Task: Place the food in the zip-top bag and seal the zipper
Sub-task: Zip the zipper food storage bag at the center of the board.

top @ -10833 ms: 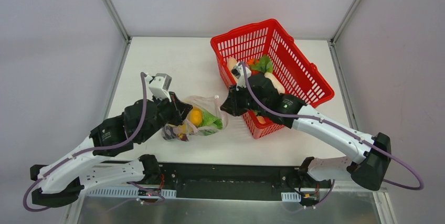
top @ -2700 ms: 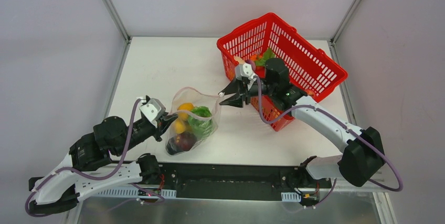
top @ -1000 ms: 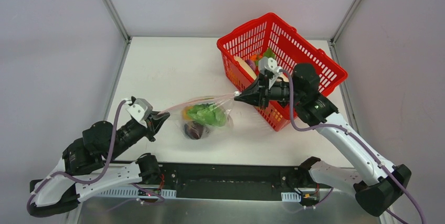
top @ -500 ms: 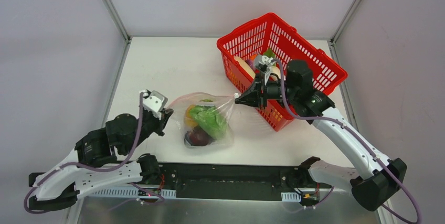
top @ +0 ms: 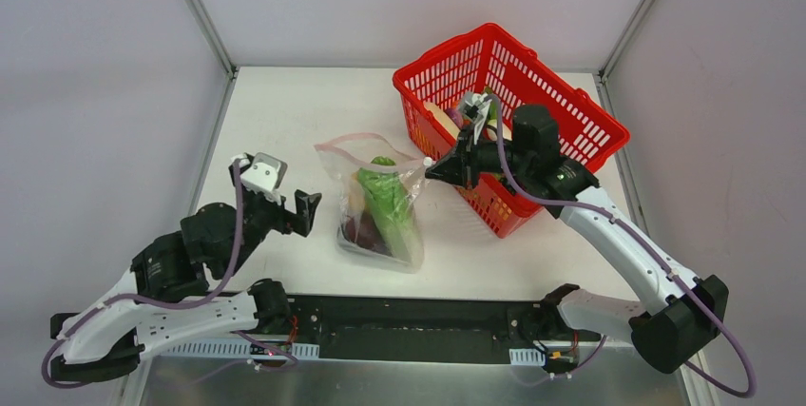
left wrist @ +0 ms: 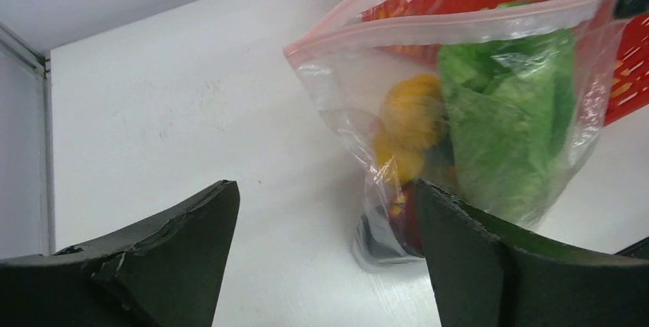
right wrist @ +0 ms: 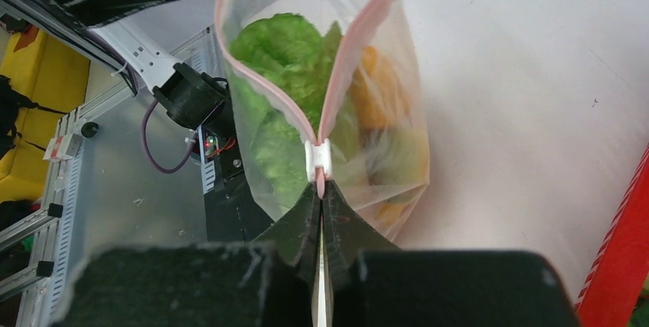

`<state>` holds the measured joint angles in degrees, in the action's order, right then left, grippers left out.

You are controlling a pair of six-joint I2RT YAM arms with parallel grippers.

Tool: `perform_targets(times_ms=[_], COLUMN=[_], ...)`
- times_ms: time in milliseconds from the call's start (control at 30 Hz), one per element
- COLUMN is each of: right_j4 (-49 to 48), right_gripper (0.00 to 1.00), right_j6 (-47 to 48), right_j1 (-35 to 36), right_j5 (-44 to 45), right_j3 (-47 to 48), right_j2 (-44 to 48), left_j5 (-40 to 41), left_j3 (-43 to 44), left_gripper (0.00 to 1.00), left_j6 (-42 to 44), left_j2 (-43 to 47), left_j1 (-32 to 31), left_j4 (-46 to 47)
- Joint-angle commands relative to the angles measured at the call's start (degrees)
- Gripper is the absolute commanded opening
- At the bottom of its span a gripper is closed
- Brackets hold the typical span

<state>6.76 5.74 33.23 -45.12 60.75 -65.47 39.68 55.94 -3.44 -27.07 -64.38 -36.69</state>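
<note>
My left gripper is jaws apart at lower left of the top view, just beside the zip-top bag and not touching it. The bag stands mid-frame, food inside, zipper gaping. Right gripper is clamped on the zipper end by the white slider; I'd pinch the free corner with the left, tension the strip, then run the slider, though the red basket at upper right crowds my right arm's pull.
</note>
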Motion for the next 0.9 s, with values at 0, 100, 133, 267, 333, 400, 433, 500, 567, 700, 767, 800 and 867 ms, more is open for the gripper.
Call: perform_targets(times_ms=[0,100,133,267,333,400,433,500,567,700,767,800,867], right_j4=[-2.1,-2.8,-3.4,-2.9,-0.7,0.8,1.3,2.4,3.3,3.4,3.3,3.2,2.9], right_gripper=[0.00,0.00,0.00,0.00,0.00,0.00,0.00,0.00,0.00,0.00,0.00,0.00,0.00], right_j6=[-1.4,-1.4,-1.5,-1.8,-0.9,0.2,0.5,1.3,1.7,2.2,2.5,2.8,3.1], right_j1=[-0.3,-0.2,-0.3,-0.1,-0.2,-0.2,-0.1,0.0,0.1,0.6,0.8,0.9,1.3], right_j5=[0.7,-1.1,-1.4,-1.8,-1.9,-1.8,-1.9,-2.1,-2.2,-1.5,-1.1,-1.2,-1.3], right_j3=[2.1,1.5,1.1,1.7,3.2,4.4,4.8,5.6,5.9,5.2,4.9,4.7,4.6], right_j2=[1.4,2.0,2.2,2.1,1.8,1.7,1.7,1.6,1.6,2.0,2.3,2.5,2.7], left_j5=[-3.9,-17.5,-20.5,-25.9,-27.4,-29.6,-30.9,-33.0,-35.3,-40.4,-45.4,-47.8,-52.8], left_j3=[5.1,9.1,10.5,16.8,19.1,20.8,21.8,24.2,27.4,32.0,31.6,31.2,31.2], left_gripper=[0.89,0.91,0.90,0.90,0.91,0.92,0.93,0.93,0.93,0.95,0.95,0.95,0.94], left_j6=[2.1,6.3,7.4,12.4,14.7,16.6,17.5,19.3,21.0,22.1,21.9,21.8,21.3], left_j2=[0.1,-3.5,-5.5,-15.9,-20.7,-23.8,-25.0,-27.7,-30.5,-34.4,-35.0,-35.2,-36.0], left_j1=[0.7,0.7,0.7,0.7,0.7,0.7,0.8,0.9,1.2,3.2,4.8,5.9,8.2], left_j4=[2.8,3.7,4.3,3.9,4.7,6.8,7.6,8.4,7.7,6.7,7.4,7.9,8.2])
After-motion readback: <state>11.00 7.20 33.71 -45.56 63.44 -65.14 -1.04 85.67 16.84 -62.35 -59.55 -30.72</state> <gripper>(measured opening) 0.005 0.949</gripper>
